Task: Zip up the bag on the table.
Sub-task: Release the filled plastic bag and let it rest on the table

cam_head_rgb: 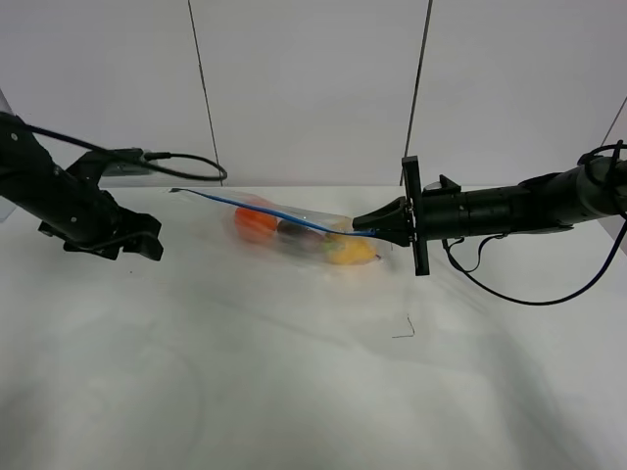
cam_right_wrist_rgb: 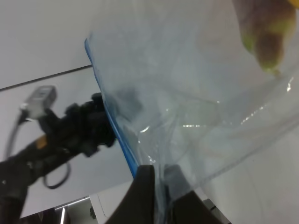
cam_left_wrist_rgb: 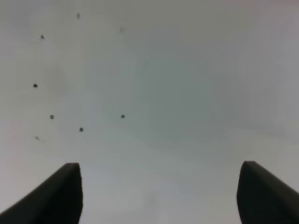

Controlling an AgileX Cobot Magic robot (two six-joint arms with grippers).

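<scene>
Exterior high view: the large flat white matte table (cam_head_rgb: 294, 411) carries the clear floppy plastic zip bag (cam_head_rgb: 299, 233) toward its far middle, with orange, purple and yellow produce inside. The right gripper (cam_head_rgb: 362, 224) is pinched tight on the bag's end, at the thin blue zipper strip (cam_head_rgb: 257, 207). The left gripper (cam_left_wrist_rgb: 160, 179), jaws spread wide, sits well apart from the bag. A small thin dark mark (cam_head_rgb: 404, 331) lies near the bag.

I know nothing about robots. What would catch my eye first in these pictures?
The clear bag in the middle of the white table stands out, with orange, purple and yellow produce showing through under a blue zipper strip. The right gripper pinches the strip's right end. The left gripper hangs open over bare table, apart from the bag.
</scene>
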